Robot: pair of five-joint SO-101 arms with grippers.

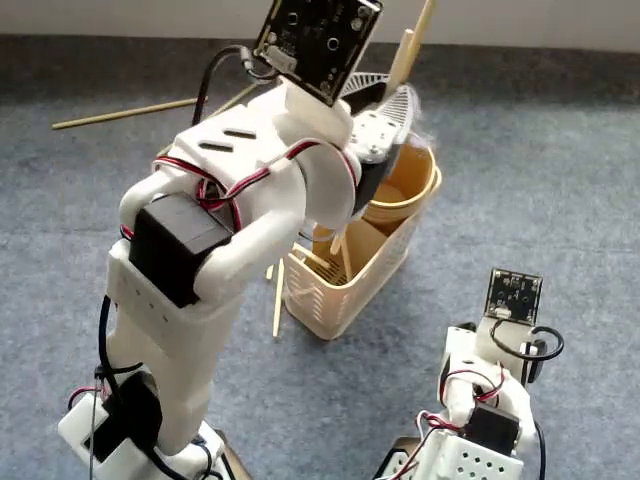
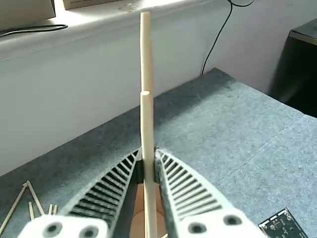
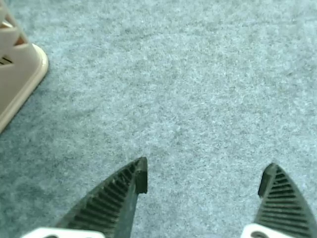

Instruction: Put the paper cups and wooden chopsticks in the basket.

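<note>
We judge this to be a small robotics lab or test room. Our grounds are the printed white arms, which carry bare circuit boards and loose wiring, on a worktop covered in grey matting. Behind it stands a plain white wall with a ledge and a trailing black cable.

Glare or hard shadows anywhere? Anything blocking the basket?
High view: soft, even light, only a faint shadow beside the basket; the left arm covers part of it. Left wrist view: bright wall behind the chopstick, no glare on it. Right wrist view: evenly lit carpet, no hard shadows.
</note>
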